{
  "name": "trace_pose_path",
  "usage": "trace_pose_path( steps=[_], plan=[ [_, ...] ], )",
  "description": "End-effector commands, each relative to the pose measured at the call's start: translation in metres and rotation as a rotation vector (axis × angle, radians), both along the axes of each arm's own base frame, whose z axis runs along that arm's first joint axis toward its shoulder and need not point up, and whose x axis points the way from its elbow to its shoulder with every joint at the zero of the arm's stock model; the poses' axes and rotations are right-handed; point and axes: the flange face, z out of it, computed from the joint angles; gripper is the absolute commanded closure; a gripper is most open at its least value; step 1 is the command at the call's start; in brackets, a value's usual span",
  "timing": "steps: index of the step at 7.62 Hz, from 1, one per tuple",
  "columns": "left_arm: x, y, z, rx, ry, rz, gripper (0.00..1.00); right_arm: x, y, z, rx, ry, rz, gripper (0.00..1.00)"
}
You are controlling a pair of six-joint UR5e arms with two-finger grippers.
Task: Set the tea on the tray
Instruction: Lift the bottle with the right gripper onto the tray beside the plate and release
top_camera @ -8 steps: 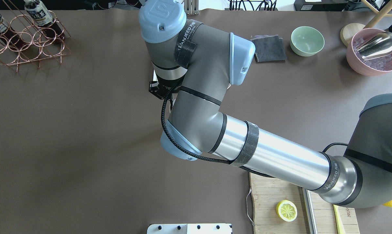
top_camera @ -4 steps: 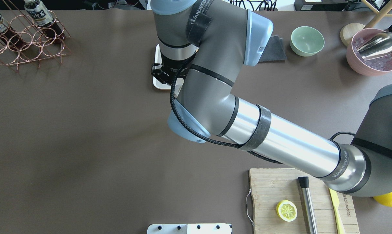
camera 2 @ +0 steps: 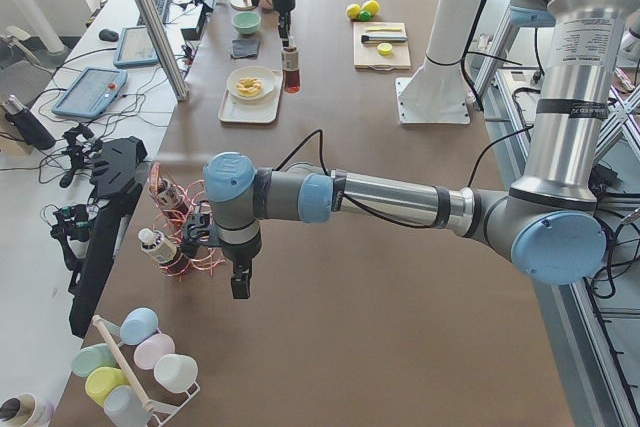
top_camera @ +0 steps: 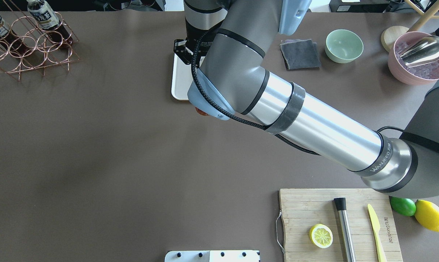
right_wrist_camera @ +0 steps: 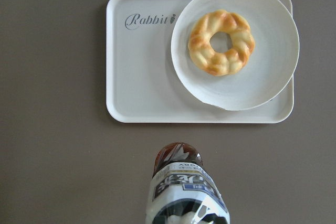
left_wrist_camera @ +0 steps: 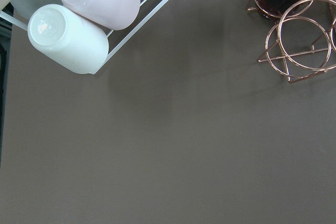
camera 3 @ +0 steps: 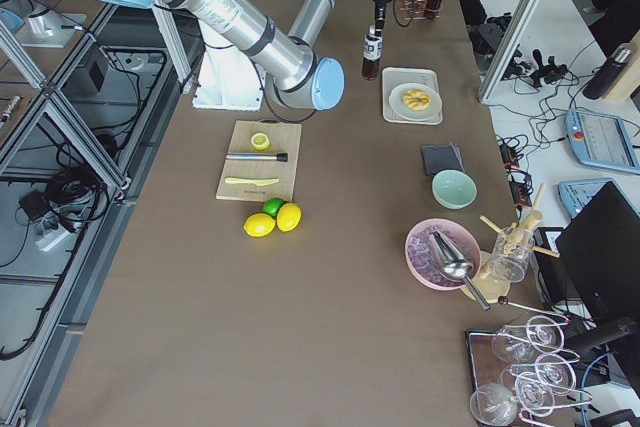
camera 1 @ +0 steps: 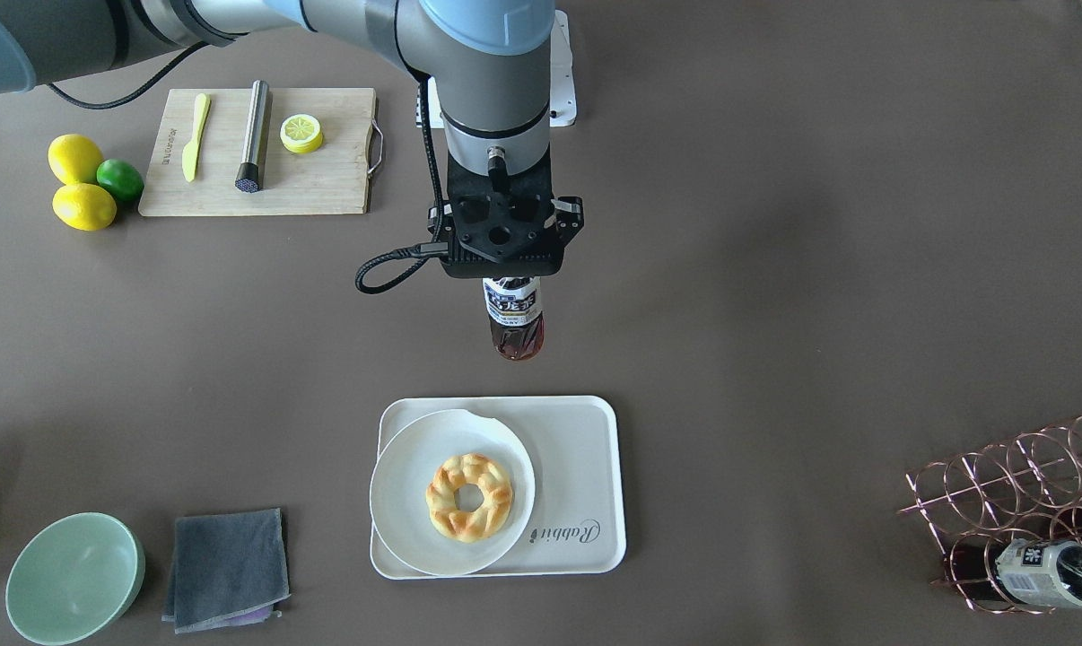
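My right gripper (camera 1: 504, 266) points down and is shut on the top of the tea bottle (camera 1: 514, 321), which hangs upright above the table. The bottle has dark red-brown liquid and a white-and-blue label, and it fills the bottom of the right wrist view (right_wrist_camera: 185, 184). It hangs just short of the near rim of the cream tray (camera 1: 581, 449) marked "Rabbit" (right_wrist_camera: 137, 72). In the overhead view the arm hides most of the tray (top_camera: 178, 82). My left gripper (camera 2: 240, 282) hangs by the copper rack; it is empty, but I cannot tell whether it is open or closed.
A round white plate (camera 1: 397, 489) with a twisted doughnut (camera 1: 469, 496) covers half of the tray. The copper rack (top_camera: 30, 47) holds more tea bottles (top_camera: 43, 15). A grey cloth (camera 1: 225, 568), a green bowl (camera 1: 74, 577), a cutting board (camera 1: 263, 152) and lemons (camera 1: 74, 160) stand around.
My right arm has carried the bottle forward, away from the robot's base and toward the tray. More of the tray's left edge and the cutting board now shows in the overhead view.
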Motion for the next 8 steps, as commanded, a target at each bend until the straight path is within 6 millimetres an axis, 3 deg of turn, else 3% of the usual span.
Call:
trace_pose_path(
  steps=[1, 2, 7, 8],
  plan=[
    [0.001, 0.001, 0.0, -0.001, -0.001, 0.002, 0.02, -0.015, -0.033, -0.019, 0.03, -0.034, 0.019, 1.0],
    [0.001, 0.003, -0.001, 0.001, 0.001, 0.002, 0.02, -0.022, -0.044, -0.014, 0.034, -0.041, 0.026, 1.0],
    [0.003, 0.003, -0.002, -0.002, 0.004, 0.005, 0.02, -0.04, -0.13, -0.045, -0.028, 0.002, 0.067, 1.0],
    [0.003, 0.001, -0.003, -0.001, 0.004, 0.006, 0.02, -0.049, -0.145, -0.033, -0.033, 0.007, 0.072, 1.0]
  ],
)
